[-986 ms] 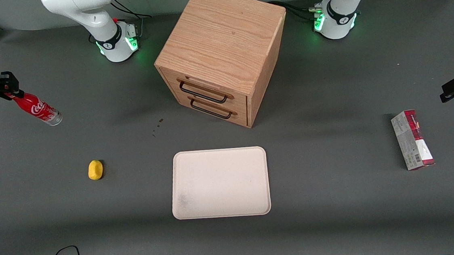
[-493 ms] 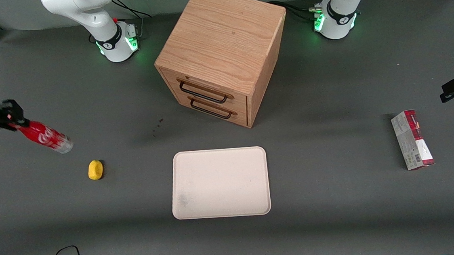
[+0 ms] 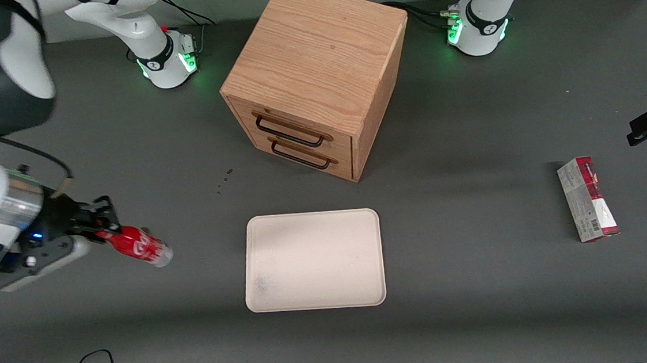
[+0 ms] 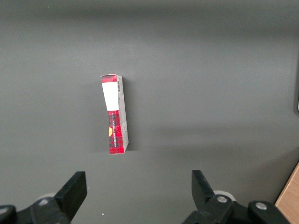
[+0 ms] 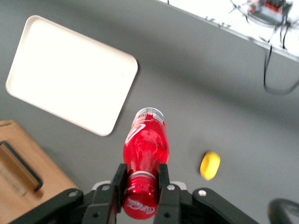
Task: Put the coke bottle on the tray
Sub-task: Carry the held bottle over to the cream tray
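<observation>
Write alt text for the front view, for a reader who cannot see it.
The working arm's hand holds a small red coke bottle by its neck, tilted above the grey table, beside an empty cream tray. A wooden drawer cabinet stands farther from the camera; a red-and-grey carton lies toward the parked arm's end.

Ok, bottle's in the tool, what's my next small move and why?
Probably carry on sideways toward the tray. The tool is shut on the coke bottle at its neck, held above bare table, its base pointing at the tray but short of the rim.
</observation>
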`<move>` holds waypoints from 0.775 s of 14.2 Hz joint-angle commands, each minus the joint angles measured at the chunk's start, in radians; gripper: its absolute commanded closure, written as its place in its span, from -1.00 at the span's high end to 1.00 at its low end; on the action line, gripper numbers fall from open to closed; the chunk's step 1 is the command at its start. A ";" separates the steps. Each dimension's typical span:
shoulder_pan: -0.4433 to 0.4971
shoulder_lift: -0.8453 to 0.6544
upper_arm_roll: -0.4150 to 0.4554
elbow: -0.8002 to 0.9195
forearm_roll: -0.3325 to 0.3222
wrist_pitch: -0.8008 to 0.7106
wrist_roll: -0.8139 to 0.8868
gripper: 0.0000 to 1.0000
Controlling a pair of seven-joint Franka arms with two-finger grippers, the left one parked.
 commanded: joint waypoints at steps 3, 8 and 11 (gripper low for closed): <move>0.180 0.109 0.002 0.132 -0.104 0.047 0.156 -1.00; 0.186 0.132 0.070 0.130 -0.104 0.082 0.152 -1.00; 0.184 0.176 0.076 0.126 -0.105 0.107 0.121 -1.00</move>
